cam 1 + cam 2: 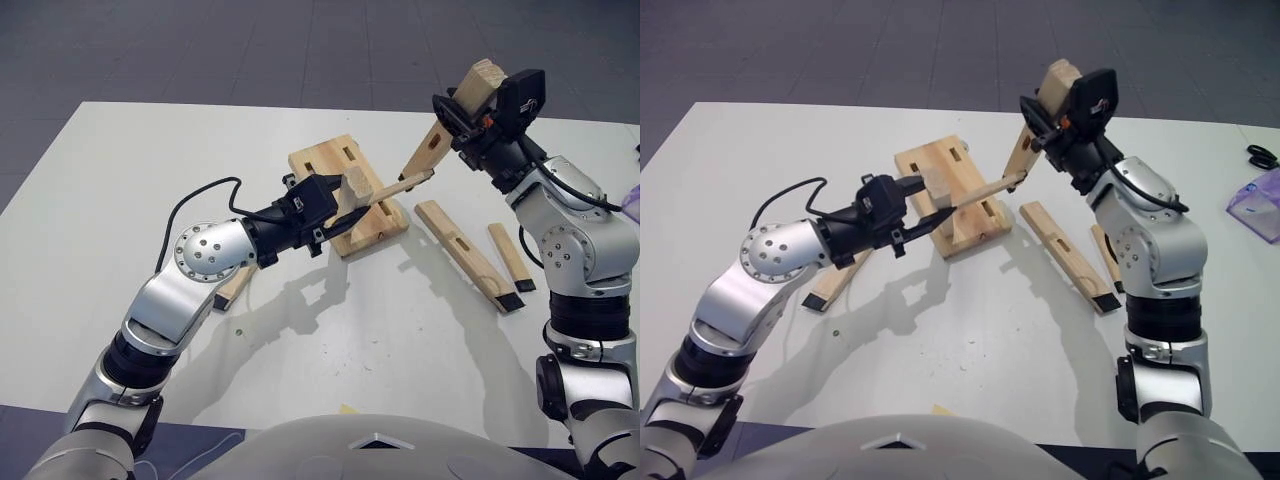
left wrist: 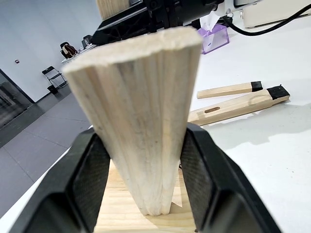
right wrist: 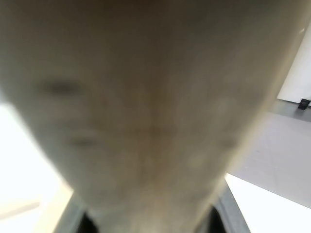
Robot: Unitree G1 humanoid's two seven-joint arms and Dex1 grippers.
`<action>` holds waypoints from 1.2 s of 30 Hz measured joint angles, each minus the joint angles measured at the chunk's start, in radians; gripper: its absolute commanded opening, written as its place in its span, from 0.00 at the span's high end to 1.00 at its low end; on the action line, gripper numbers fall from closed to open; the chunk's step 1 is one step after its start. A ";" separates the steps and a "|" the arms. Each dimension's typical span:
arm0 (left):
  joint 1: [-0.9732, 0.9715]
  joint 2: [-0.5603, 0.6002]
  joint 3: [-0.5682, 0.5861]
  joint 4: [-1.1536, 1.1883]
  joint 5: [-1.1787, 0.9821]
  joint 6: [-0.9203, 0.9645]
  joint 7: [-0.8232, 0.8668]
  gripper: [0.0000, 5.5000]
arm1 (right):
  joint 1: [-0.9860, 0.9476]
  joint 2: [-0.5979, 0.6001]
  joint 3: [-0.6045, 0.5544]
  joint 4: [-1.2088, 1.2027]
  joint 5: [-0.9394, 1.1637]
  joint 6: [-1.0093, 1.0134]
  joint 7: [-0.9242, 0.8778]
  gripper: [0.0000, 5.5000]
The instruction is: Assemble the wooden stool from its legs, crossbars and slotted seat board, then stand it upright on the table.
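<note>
Left hand (image 1: pixel 340 206) clamped on near leg (image 1: pixel 355 183), right hand (image 1: pixel 478 102) clamped on far leg (image 1: pixel 430 150), crossbar (image 1: pixel 400 188) on near leg only

Stool parts at centre and right of the tabletop (image 1: pixel 120 170)

The seat board (image 1: pixel 325 170) lies mid-frame. Over its lower part the left gripper (image 1: pixel 338 208) has its jaws clamped on a leg (image 1: pixel 353 183). A crossbar (image 1: pixel 400 187) runs from it toward the upper right, not yet joined to a second leg (image 1: pixel 425 155) in the right gripper (image 1: pixel 465 108). Right of the board, a third leg (image 1: pixel 465 255) and a short bar (image 1: pixel 508 255) lie side by side.
</note>
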 measured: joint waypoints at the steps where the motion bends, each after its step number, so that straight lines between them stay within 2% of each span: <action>1: 0.001 -0.006 0.004 0.004 0.000 0.001 0.004 0.62 | 0.011 0.003 -0.004 0.011 -0.015 -0.033 0.006 0.81; 6: 0.014 -0.055 0.057 0.015 -0.044 0.050 0.020 0.63 | 0.106 0.061 -0.060 0.039 -0.038 -0.131 0.019 0.81; 11: 0.028 -0.085 0.120 0.019 -0.112 0.107 0.018 0.63 | 0.126 0.127 -0.056 0.043 -0.052 -0.159 0.026 0.81; 15: 0.038 -0.086 0.141 -0.004 -0.140 0.138 0.013 0.63 | 0.126 0.137 -0.045 0.052 -0.084 -0.165 0.042 0.81; 23: 0.050 -0.024 0.122 -0.057 -0.136 0.134 -0.034 0.63 | 0.090 0.137 -0.013 0.117 -0.150 -0.208 0.117 0.81; 36: 0.060 -0.029 0.104 -0.076 -0.127 0.128 -0.031 0.63 | 0.126 0.125 -0.021 0.057 -0.145 -0.166 0.192 0.81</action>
